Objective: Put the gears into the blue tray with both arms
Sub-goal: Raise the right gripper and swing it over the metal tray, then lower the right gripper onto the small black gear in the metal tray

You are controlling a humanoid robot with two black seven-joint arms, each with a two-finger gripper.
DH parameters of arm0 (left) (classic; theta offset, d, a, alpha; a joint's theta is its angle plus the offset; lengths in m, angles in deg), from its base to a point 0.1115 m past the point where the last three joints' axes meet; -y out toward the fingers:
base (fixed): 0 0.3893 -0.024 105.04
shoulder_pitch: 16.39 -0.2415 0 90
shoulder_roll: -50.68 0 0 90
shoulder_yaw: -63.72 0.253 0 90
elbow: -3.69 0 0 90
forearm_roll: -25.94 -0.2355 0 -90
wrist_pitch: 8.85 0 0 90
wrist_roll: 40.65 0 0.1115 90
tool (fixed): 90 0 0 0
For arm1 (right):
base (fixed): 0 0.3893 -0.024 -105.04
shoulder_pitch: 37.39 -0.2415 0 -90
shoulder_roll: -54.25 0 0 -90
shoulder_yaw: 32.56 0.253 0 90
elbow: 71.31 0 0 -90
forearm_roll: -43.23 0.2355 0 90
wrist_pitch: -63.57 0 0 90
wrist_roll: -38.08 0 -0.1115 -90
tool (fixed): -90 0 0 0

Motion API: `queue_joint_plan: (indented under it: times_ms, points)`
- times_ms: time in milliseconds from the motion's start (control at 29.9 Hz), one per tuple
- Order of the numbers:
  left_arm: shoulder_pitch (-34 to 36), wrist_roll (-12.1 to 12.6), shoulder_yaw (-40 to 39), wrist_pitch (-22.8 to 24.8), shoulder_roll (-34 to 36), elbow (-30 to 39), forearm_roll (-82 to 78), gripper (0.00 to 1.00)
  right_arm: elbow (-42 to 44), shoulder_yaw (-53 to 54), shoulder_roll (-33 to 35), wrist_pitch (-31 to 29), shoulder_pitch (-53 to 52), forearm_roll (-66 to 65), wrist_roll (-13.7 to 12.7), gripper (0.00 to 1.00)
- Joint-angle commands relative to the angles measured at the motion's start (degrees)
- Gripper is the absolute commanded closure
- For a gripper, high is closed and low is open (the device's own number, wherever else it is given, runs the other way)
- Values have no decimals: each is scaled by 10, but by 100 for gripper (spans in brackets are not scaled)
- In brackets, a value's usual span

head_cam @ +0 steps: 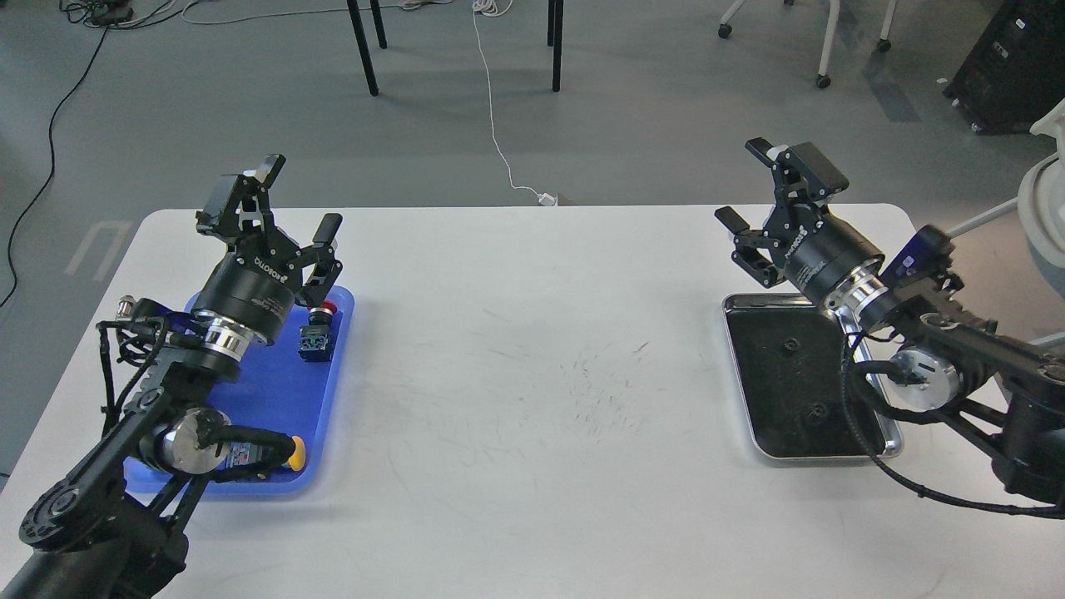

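Note:
Two tiny black gears lie on the dark bottom of the silver tray (pixel 743 399) at the right: one gear (pixel 789 344) near its middle, another gear (pixel 818 409) nearer the front. The blue tray (pixel 279 391) lies at the table's left side, partly hidden under my left arm. My left gripper (pixel 293 202) hangs open and empty above the blue tray's far end. Just past the silver tray's far edge, my right gripper (pixel 759 187) is raised, open and empty.
In the blue tray lie a red-capped push-button switch (pixel 316 333) and, near the front, a yellow-capped switch (pixel 295 452) beside my left arm's joint. The white table's far edge (pixel 532 208) runs behind both grippers. Chair and table legs stand on the floor beyond.

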Motion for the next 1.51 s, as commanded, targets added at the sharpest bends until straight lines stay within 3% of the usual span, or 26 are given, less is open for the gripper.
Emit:
queue_joint_plan:
  times_ms: [0,134,301,569,803,1037,1204,1472]
  points:
    - [0,-9,4,0,0,3,-1,1,-16,-100,57,-8,-90,-129,0,1]
    - [-6,-9,4,-1,0,20,-1,1,-32,-220,102,-12,-193,-281,0,1]
    - [-19,-9,8,-2,0,40,-3,1,-30,-389,112,-12,-323,-498,0,1]
    - [-38,-9,7,-2,1,59,-6,1,24,-551,86,-6,-393,-651,0,5]
    - [-41,-9,8,-2,-1,63,-6,1,114,-594,15,8,-354,-662,0,12]
    - [-41,-9,8,-2,-3,65,-6,1,185,-592,-38,34,-303,-655,0,35]
    - [-41,-10,8,0,4,65,-6,1,209,-593,-72,46,-282,-576,0,35]
    - [-42,-10,8,0,3,65,-6,1,234,-609,-80,46,-267,-571,0,35]
